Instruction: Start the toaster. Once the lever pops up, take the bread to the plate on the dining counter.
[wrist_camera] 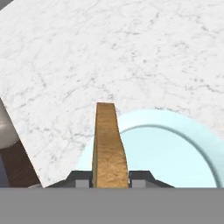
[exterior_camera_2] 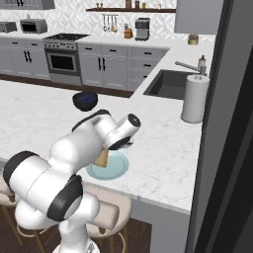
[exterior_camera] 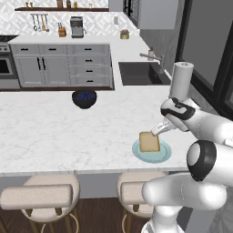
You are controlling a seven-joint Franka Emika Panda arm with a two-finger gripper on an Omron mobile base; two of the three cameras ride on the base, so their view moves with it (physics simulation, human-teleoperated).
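Left base view, bread: one slice [exterior_camera: 149, 142] stands over the plate [exterior_camera: 152, 152] on the bench [exterior_camera: 54, 132], near the front edge; whether it touches the plate, I cannot tell from here.
Left base view, end effector: the end effector [exterior_camera: 159, 130] is at the right upper edge of the slice.
Left base view, count: one plate, one dark bowl [exterior_camera: 84, 98] well apart behind it, one paper towel roll [exterior_camera: 180, 80], two stools [exterior_camera: 38, 200].
Right base view, bread: a small tan corner of the slice [exterior_camera_2: 102, 158] shows under the arm, over the plate [exterior_camera_2: 107, 166].
Right base view, count: one bowl [exterior_camera_2: 85, 100], one sink [exterior_camera_2: 170, 84], one paper towel roll [exterior_camera_2: 194, 98].
Hand view, end effector: the end effector [wrist_camera: 110, 178] is partly closed on the bread [wrist_camera: 108, 144], one fingertip on each flat face, near one edge.
Hand view, bread: the slice is seen edge-on, above the left rim of the plate [wrist_camera: 175, 153].
Handling, my judgement: the toast is light, rather stiff but crumbly, so gentle pressure on the two faces is enough; a hard squeeze could break it.
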